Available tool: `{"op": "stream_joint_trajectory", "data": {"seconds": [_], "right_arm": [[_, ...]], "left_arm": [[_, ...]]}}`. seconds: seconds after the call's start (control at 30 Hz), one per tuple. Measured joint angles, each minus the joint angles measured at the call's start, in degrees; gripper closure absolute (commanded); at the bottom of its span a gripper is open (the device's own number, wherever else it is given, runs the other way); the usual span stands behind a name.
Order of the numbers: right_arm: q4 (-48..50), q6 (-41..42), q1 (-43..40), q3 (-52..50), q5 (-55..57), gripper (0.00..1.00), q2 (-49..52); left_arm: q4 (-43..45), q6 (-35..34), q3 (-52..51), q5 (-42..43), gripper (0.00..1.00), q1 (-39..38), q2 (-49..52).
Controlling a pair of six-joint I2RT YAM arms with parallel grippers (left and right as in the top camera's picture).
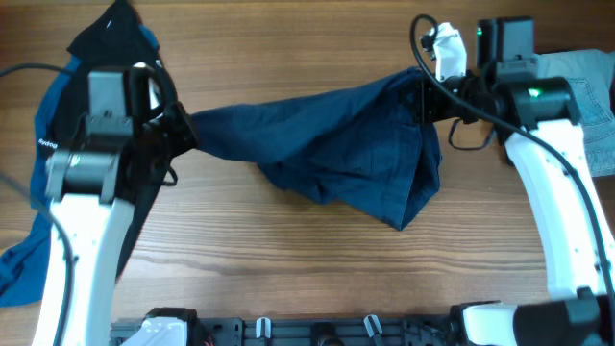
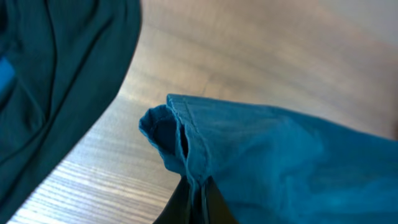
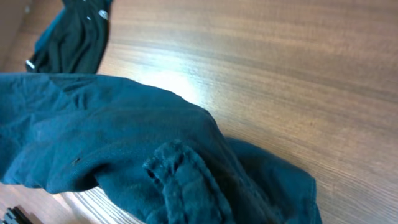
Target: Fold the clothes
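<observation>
Overhead view is evenly lit and pretty sharp. Light comes from above, leaving just a soft shadow on the worktop point(image 1: 317, 259) under the shorts point(image 1: 346, 144). The dark fabric swallows most of the fold detail though. Left wrist view is the mushy one: the far wood is washed out and out of focus, with a pale sheen beside the cloth. Right wrist view has a bright glare patch on the wood just past the fabric, and its top-left corner is dimmer.

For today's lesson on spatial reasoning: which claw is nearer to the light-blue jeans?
Right. The right claw holds the navy shorts a short way from the jeans; the left claw holds their other end across the table, beside the blue jacket.
</observation>
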Motion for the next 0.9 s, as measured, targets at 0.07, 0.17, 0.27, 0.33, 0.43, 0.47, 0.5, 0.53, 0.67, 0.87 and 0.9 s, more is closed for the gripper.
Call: {"op": "stream_joint_trajectory", "data": {"seconds": [0.07,0.17,0.27,0.33,0.43,0.47,0.5,0.53,0.67,0.87,0.9], "right_arm": [[0.94,0.02,0.00,0.00,0.02,0.96,2.05],[3.37,0.17,-0.07,0.00,0.04,0.96,5.40],[6.16,0.20,-0.63,0.02,0.04,0.96,10.21],[7.65,0.20,-1.44,0.02,0.04,0.95,14.56],[9.46,0.22,-3.06,0.02,0.02,0.82,19.26],[10.45,0.26,-3.98,0.02,0.00,0.72,20.52],[11.23,0.33,-4.81,0.02,-0.02,0.60,21.05],[11.76,-0.31,-5.60,0.02,-0.15,0.53,21.24],[12.26,-1.40,-7.85,0.02,-1.75,0.48,21.24],[12.13,-1.64,-7.17,0.02,-2.67,0.48,21.24],[12.26,-1.86,-7.04,0.02,-2.67,0.48,21.24]], "left_arm": [[-0.74,0.00,0.00,-0.02,0.96,0.00,3.23],[-1.90,0.00,0.00,0.00,0.96,0.00,8.31],[-2.84,0.00,0.00,0.00,0.96,0.00,12.96],[-2.64,0.00,0.00,-0.04,0.96,0.00,16.15],[-1.75,-0.02,0.00,-0.55,0.96,0.00,19.10],[-1.20,0.00,0.00,-0.70,0.96,0.00,19.74],[-0.55,0.00,0.00,-0.72,0.96,0.00,20.35],[-0.13,0.00,0.00,-0.79,0.96,0.00,20.61],[1.70,0.00,0.00,-1.11,0.96,0.00,21.46],[2.01,-0.22,0.00,-1.16,0.36,0.00,21.55],[2.01,-0.26,0.00,-1.18,0.25,0.00,21.55]]}}
